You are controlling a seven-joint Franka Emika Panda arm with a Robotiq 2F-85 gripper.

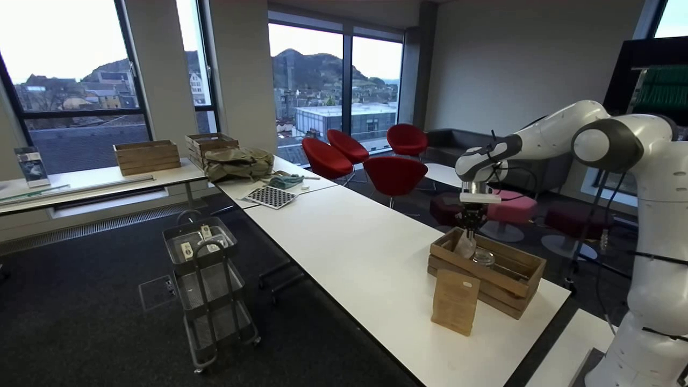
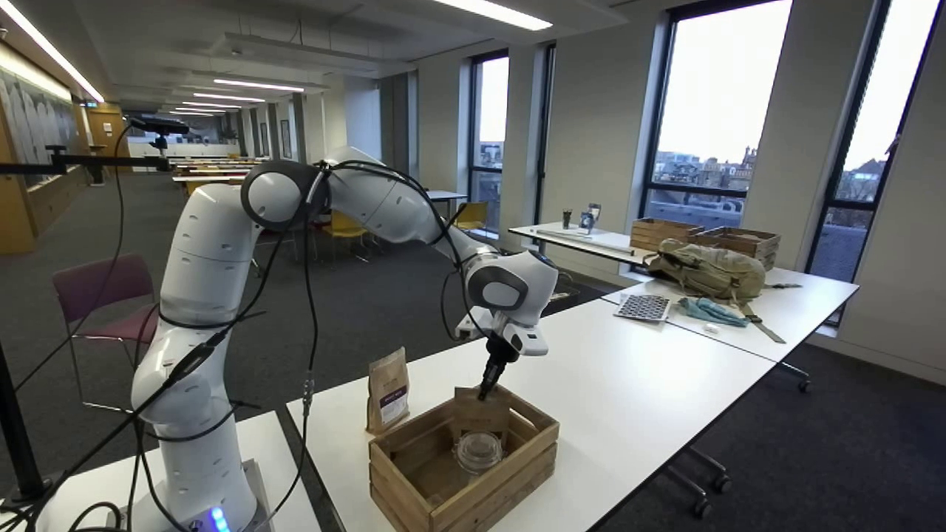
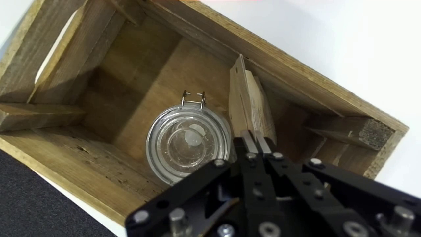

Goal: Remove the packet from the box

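Brown paper packet is inside the slatted rectangular wooden box, beside a round clear-glass jar, near a corner of the long white tabletop; the black two-fingered gripper pinches the packet's top.

The arm is smooth white with dark grey joints, black cables and a blue base light; the black pincer has silver screws.
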